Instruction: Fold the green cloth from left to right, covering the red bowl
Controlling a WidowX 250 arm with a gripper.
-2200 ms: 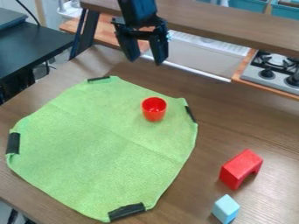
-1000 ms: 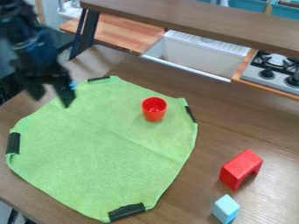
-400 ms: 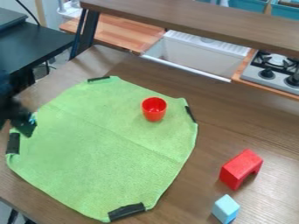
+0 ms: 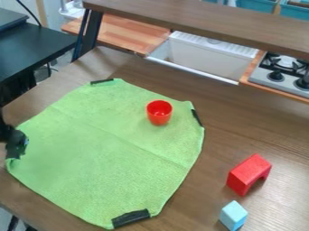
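At the left edge of the camera view, part of the black gripper [image 4: 16,143] shows over the left corner of the green cloth [image 4: 114,149], near the dark tape there. Whether it touches the cloth cannot be told. The cloth lies spread on the wooden table with dark tape at its corners. A red cup [image 4: 159,113] stands upright on the cloth's upper right part, well away from the gripper. To the right, on bare wood, are a red arch-shaped block [image 4: 249,174] and a light blue block [image 4: 233,215].
A raised wooden shelf [image 4: 199,20] crosses the top of the view. Behind it are a white sink [image 4: 208,56] and a toy stove [image 4: 280,74] at the right. A black table [image 4: 42,45] stands at the upper left.
From the top centre, the gripper has swung left and down to the left edge, most of it leaving the view. The cup, cloth and blocks have stayed put.
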